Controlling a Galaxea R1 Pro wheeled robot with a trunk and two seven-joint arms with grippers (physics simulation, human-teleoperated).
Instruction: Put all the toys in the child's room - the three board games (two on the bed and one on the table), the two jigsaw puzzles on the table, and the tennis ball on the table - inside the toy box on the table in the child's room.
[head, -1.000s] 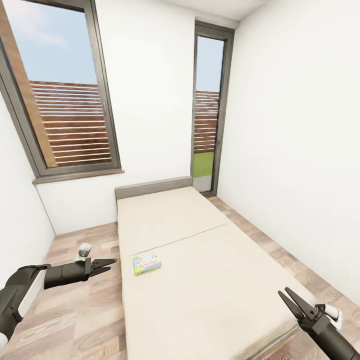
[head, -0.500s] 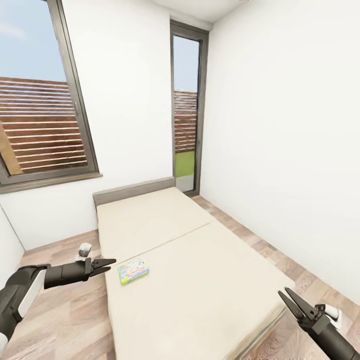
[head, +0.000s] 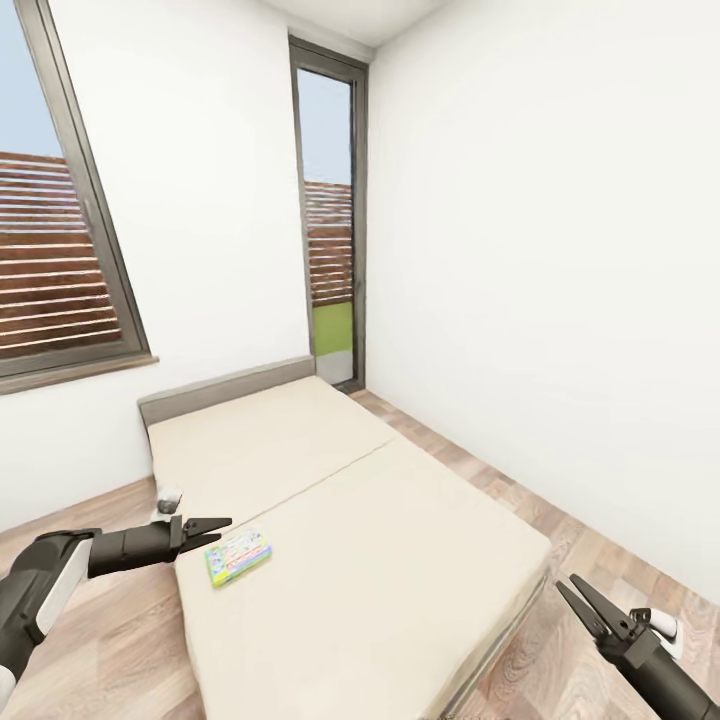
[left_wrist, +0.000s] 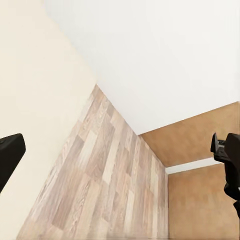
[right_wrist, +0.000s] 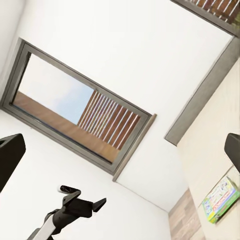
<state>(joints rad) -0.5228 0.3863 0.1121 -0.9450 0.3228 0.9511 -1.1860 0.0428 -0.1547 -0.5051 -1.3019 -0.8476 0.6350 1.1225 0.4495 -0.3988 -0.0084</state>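
One board game (head: 239, 556) lies flat on the bed (head: 400, 540), near the mattress edge on the robot's left side. It lies just beyond the left gripper (head: 207, 527), long axis slanting away from that edge; the right gripper (head: 583, 606) is well apart across the bed. The left arm is judged nearer. Both sets of jaws stand spread, holding nothing. Count: one game box, two grippers.

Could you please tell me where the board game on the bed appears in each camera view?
Head view: board game lies on the bed, lower left, near its edge by the left gripper.
Left wrist view: not in it.
Right wrist view: board game, lower right corner.
Shared landmark: the cream bed.
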